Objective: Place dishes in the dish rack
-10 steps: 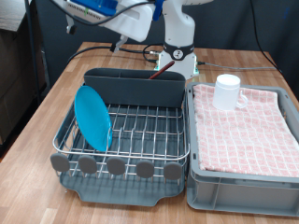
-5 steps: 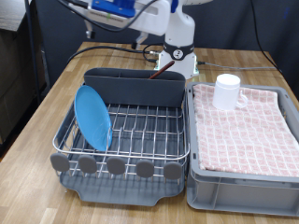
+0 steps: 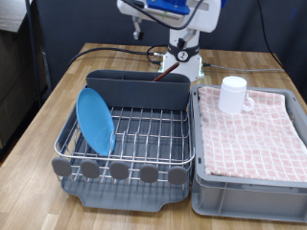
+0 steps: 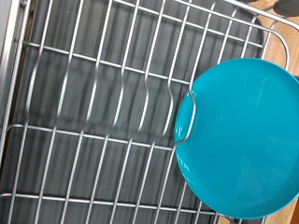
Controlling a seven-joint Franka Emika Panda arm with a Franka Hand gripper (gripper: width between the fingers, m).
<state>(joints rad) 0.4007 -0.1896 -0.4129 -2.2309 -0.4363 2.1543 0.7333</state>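
Observation:
The round light-blue plate (image 3: pixel 96 120) stands on edge in the dish rack (image 3: pixel 129 144), at the exterior view's left, leaning on the wire grid. The wrist view looks down on the plate (image 4: pixel 243 135) and the rack's wire grid (image 4: pixel 93 121); no fingers show there. The white mug (image 3: pixel 233 94) stands on the pink checked cloth in the grey crate (image 3: pixel 251 182). My gripper (image 3: pixel 136 21) hangs high above the rack's far side at the exterior view's top, holding nothing that I can see. The wooden spoon's handle shows in the rack's cutlery box.
The rack's tall grey cutlery box (image 3: pixel 139 88) runs along its far edge, and round knobs (image 3: pixel 118 171) line its near edge. The robot base (image 3: pixel 180 59) and cables stand behind the rack. The wooden table (image 3: pixel 43 105) shows at the left.
The arm has swung towards the exterior view's right, away from above the plate. The plate, mug and rack have not moved.

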